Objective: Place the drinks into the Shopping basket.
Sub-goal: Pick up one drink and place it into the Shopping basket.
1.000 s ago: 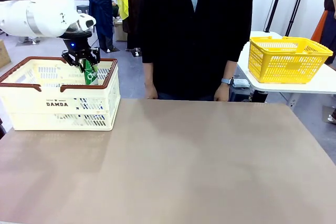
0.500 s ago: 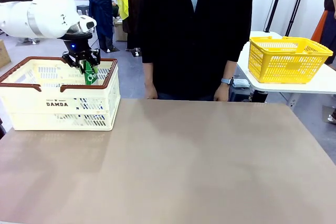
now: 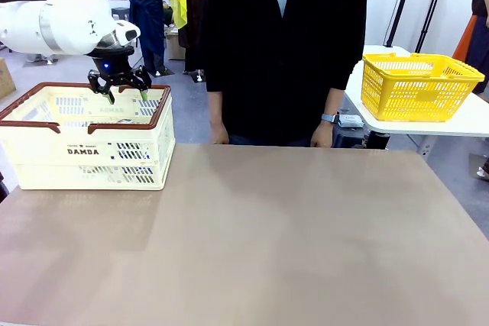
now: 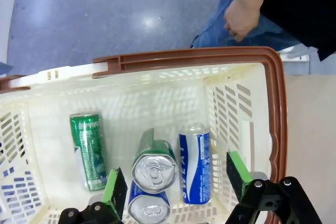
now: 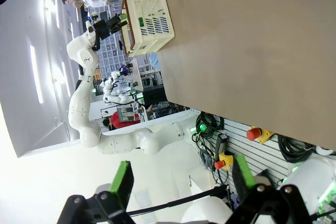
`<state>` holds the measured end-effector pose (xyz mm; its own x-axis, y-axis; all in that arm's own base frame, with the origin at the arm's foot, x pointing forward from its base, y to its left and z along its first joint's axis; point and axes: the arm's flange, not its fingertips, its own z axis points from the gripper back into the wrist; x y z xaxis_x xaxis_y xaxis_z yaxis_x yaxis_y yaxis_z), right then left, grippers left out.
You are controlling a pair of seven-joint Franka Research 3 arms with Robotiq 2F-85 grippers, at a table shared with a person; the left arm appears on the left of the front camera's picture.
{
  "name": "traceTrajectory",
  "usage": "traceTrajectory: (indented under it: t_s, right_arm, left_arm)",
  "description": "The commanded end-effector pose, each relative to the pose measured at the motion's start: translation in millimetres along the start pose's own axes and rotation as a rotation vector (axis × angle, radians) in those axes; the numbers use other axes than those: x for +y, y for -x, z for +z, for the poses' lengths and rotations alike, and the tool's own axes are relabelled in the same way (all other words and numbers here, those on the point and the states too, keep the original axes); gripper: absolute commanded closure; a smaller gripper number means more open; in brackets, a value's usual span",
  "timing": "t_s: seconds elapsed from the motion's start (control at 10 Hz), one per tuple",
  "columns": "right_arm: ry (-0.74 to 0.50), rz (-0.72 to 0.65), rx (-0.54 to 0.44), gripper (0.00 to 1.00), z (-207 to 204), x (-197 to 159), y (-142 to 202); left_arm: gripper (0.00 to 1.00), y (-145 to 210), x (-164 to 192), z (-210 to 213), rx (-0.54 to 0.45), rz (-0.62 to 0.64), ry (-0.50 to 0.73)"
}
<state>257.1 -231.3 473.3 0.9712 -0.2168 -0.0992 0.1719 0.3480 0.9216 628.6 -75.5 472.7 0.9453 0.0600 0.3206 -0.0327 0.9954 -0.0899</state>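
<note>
Front view shows the left gripper, black with green pads, hanging just over the large cream-white slotted plastic Shopping basket with brown rim handles, which stands at the robot's left on the tan table; its fingers are spread wide and hold nothing. From the left wrist camera, looking down between those parted fingers, the drinks lie on the basket floor: four slim metal cans by my count. One green can with white lettering lies flat toward one side, well apart from the rest; a second green can rests tilted, its silver top facing the camera, leaning on a blue can partly hidden beneath it; another blue can with white lettering lies just beside them. So two green and two blue, as far as can be made out. No can remains on the tabletop, so the task looks finished or very nearly so; what is left is probably only to lift the arm clear. A person in a dark jacket stands at the far edge, hands down. Right gripper in its own wrist view has its fingers apart, empty, away from the table.
</note>
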Motion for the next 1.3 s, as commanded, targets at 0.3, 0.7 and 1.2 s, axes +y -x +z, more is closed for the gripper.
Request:
traceTrajectory:
  t_s: [0.3, 0.7, 1.2]
  right_arm:
    - [-0.009, -0.012, -0.001, 0.00, -1, 4, 1]
    - [-0.009, -0.012, -0.001, 0.00, -1, 4, 1]
    - [-0.009, -0.012, -0.001, 0.00, -1, 4, 1]
  left_arm:
    - [0.00, 11, 4, 32, -0.018, -0.005, 0.107]
    - [0.00, 79, 46, 172, 0.192, -0.028, 0.620]
    - [0.00, 212, 216, 172, 0.168, 0.099, 1.199]
